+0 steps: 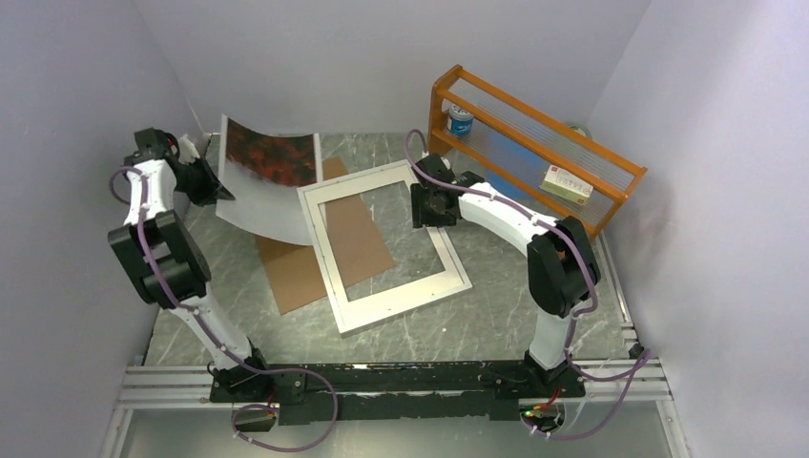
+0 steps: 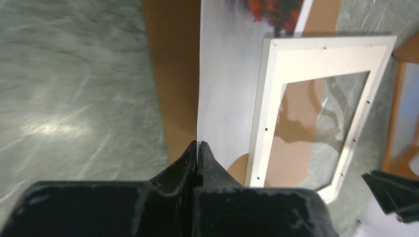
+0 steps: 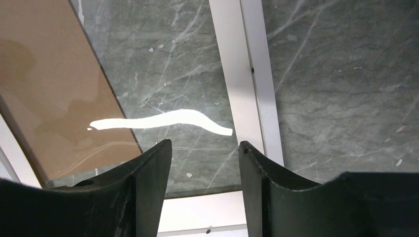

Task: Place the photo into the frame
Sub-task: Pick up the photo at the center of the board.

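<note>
The photo curves up off the table at the back left, its red-orange half highest and its pale half sagging under the frame's left side. My left gripper is shut on the photo's pale left edge; in the left wrist view the fingertips pinch that thin edge of the photo. The white frame lies flat in the middle, its border beside the print. My right gripper hovers open over the frame's far right side, and its fingers straddle nothing above the frame's border.
A brown backing board lies under the frame's left part, also visible as the board and through the glass. An orange wooden rack with a tin and a box stands at the back right. Walls close in on both sides.
</note>
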